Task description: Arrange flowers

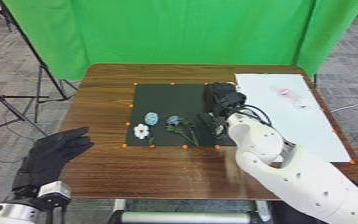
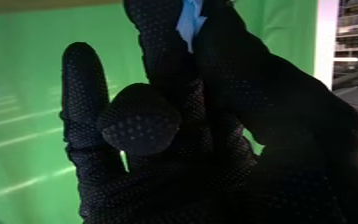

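Note:
In the head view my right hand (image 1: 222,100) is low over the right part of the dark mat (image 1: 162,97). The right wrist view shows a light blue piece (image 2: 190,22) pinched by that hand (image 2: 202,145); its other end is hidden. Left of the hand on the mat lie a pale blue flower (image 1: 151,118), a blue flower (image 1: 175,120) with green leaves and stem, and a white flower (image 1: 141,131). My left hand (image 1: 53,156) is open at the table's left side.
A white board (image 1: 304,127) covers the table's right side, with a pink flower (image 1: 285,92) and a whitish one (image 1: 301,102) on it. Small orange markers edge the mat. Brown wood (image 1: 158,172) surrounds the mat, and a green curtain (image 1: 175,35) hangs behind the table.

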